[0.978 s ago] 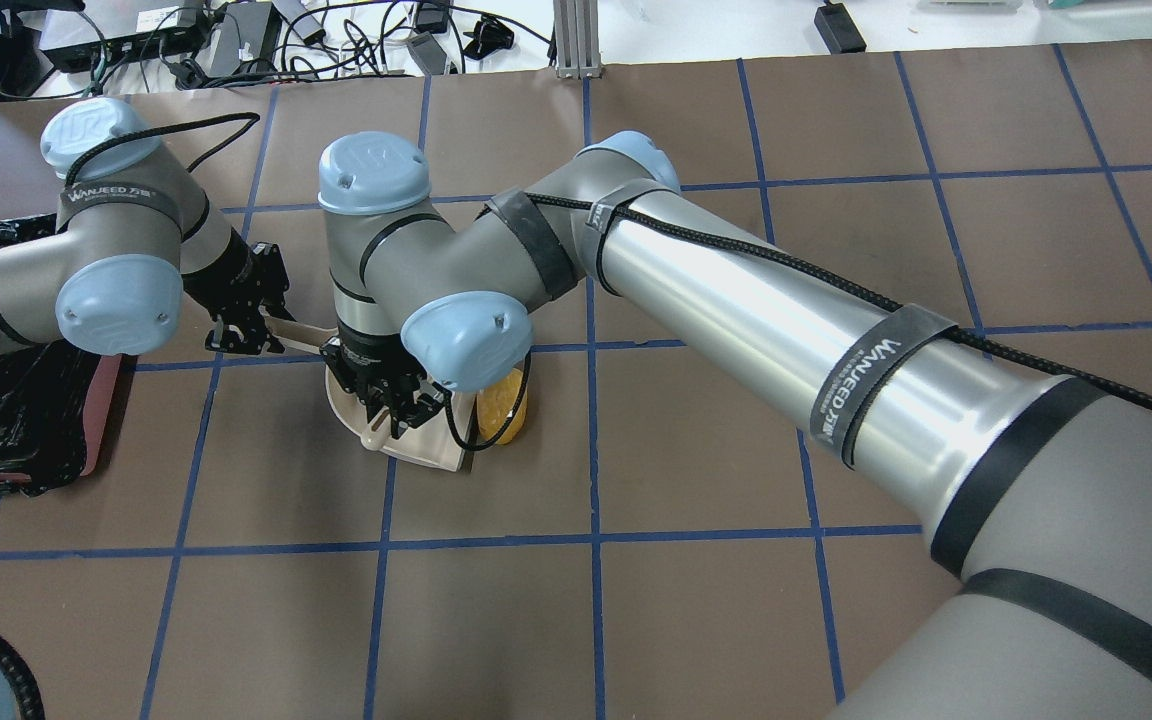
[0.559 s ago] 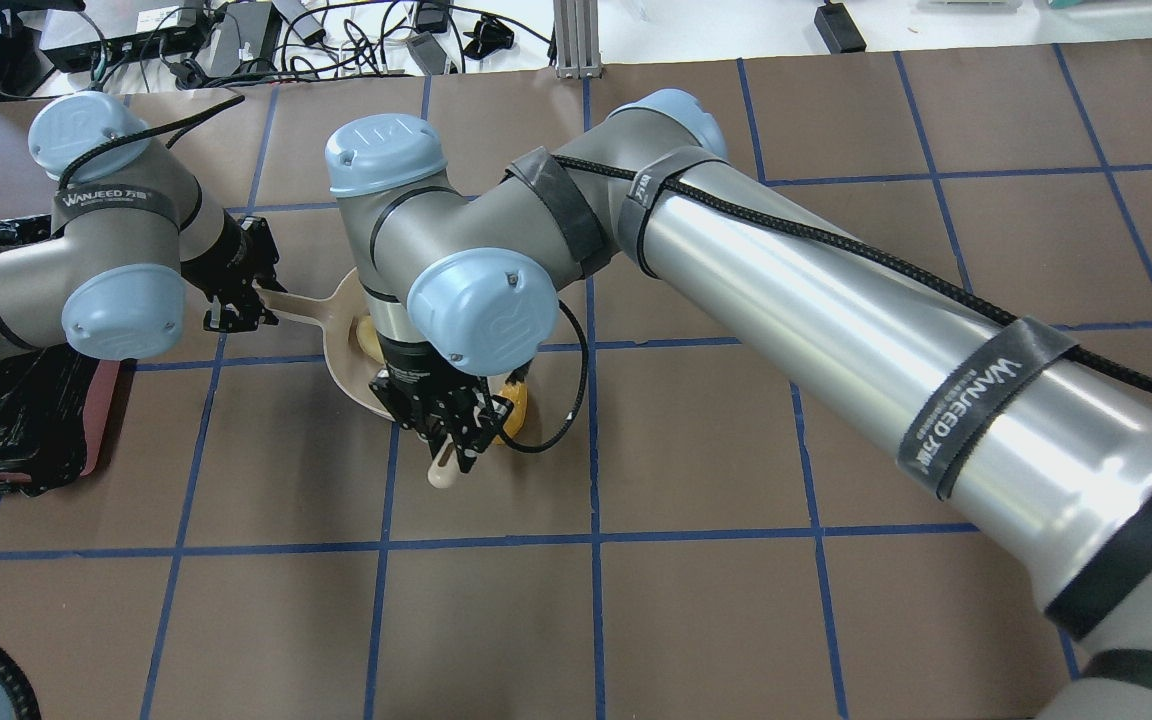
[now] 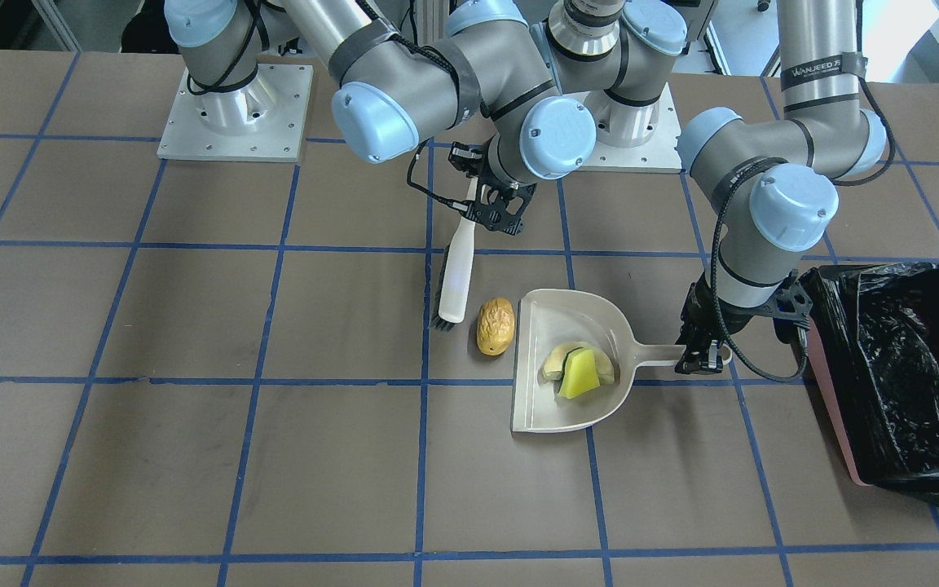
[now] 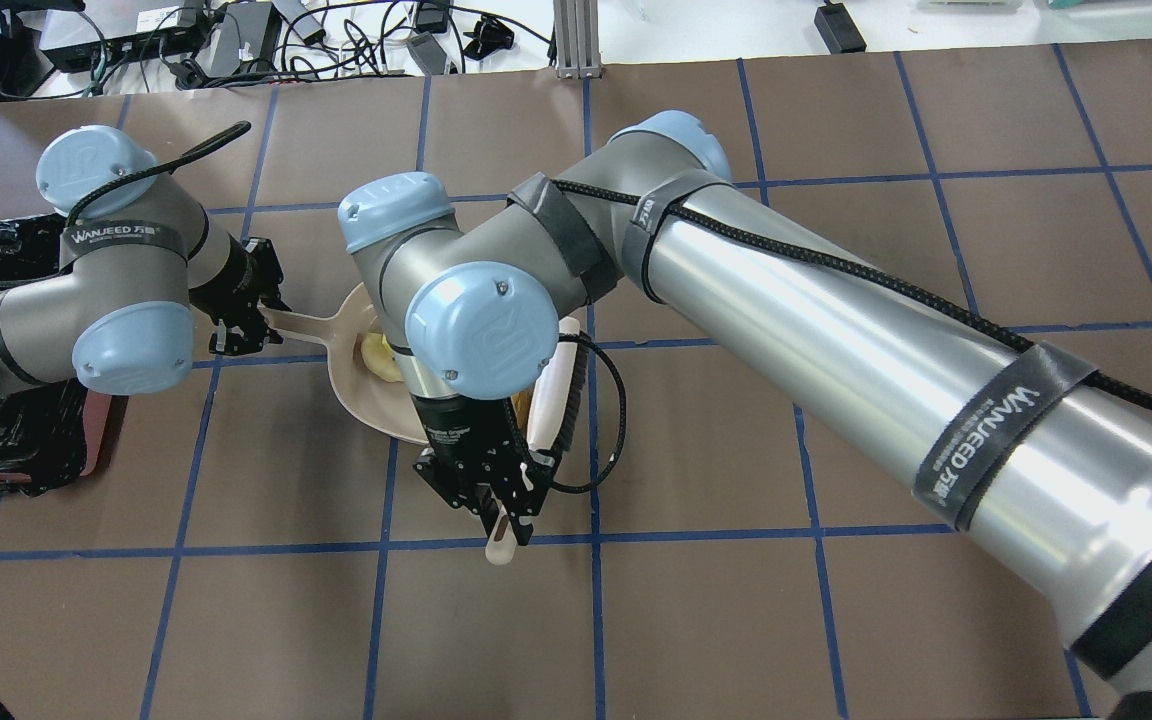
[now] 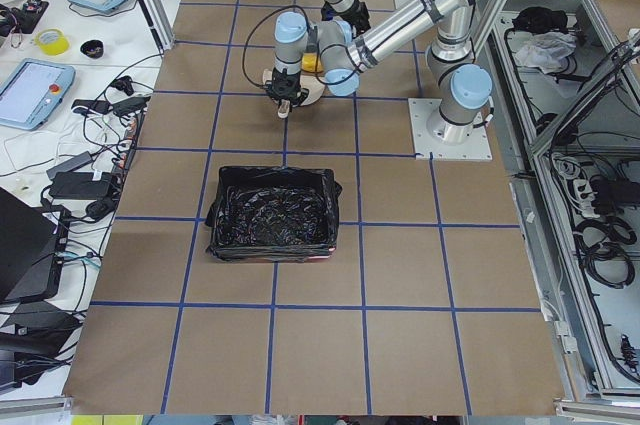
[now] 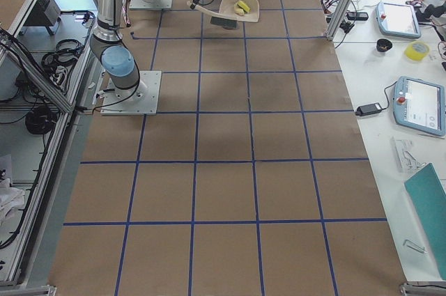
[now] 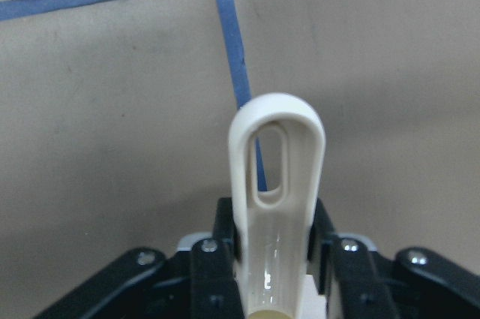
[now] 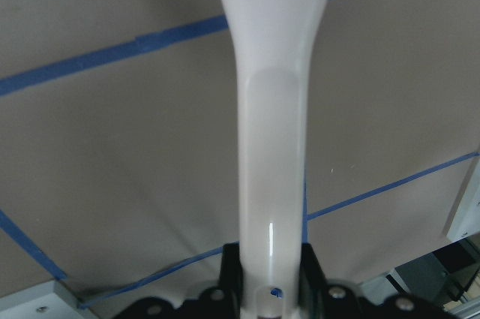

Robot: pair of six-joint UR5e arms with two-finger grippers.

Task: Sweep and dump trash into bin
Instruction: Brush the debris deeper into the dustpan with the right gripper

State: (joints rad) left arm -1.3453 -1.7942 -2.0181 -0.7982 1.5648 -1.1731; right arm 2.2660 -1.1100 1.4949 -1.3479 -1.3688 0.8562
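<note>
The left pincer [image 3: 702,357] is clamped on the dustpan [image 3: 539,391], with the bin [image 3: 826,401] just beside it. The right pincer [image 3: 495,214] grips the brush [image 3: 457,277]. The golden lump [image 3: 495,325] lies on the counter [image 3: 192,326] past the bristles [image 3: 442,324], between brush and dustpan; the cream piece with sponge [image 3: 577,369] rests inside the dustpan.

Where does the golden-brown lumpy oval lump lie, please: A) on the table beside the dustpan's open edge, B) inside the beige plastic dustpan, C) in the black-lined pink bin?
A: the golden-brown lumpy oval lump sits on the table outside the open edge of the beige plastic dustpan.
</note>
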